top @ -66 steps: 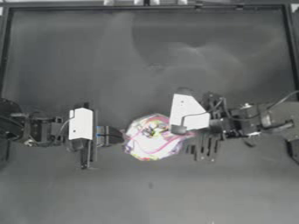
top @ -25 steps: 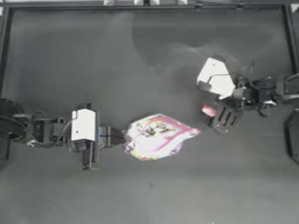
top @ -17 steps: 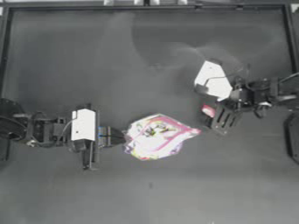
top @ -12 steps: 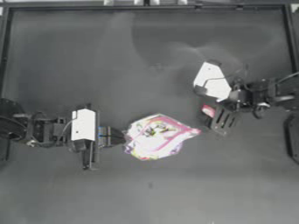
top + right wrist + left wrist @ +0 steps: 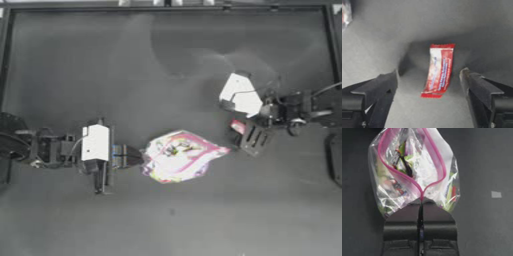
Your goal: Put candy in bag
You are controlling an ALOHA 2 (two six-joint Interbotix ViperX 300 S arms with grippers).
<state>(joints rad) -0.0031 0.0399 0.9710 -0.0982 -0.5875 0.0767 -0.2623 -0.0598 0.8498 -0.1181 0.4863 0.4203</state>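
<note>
The bag [image 5: 177, 155], a clear zip pouch with a pink strip and colourful sweets inside, lies mid-table. My left gripper [image 5: 133, 156] is shut on the bag's zip strip at its left end; in the left wrist view the gripper [image 5: 421, 201] pinches the pink strip and the bag [image 5: 413, 170] gapes open beyond it. The candy [image 5: 236, 125], red and white, lies flat on the table to the right of the bag. My right gripper [image 5: 246, 134] hangs open over it; in the right wrist view the candy [image 5: 439, 71] lies between the spread jaws of the gripper [image 5: 429, 73], touching neither.
The dark table [image 5: 167, 60] has a raised rim along its back and sides. A small pale mark [image 5: 496, 194] sits on the surface beside the bag.
My right gripper has left the bag's right edge, swung out to the right and settled slightly lower over the candy. The left gripper and the bag have stayed put.
</note>
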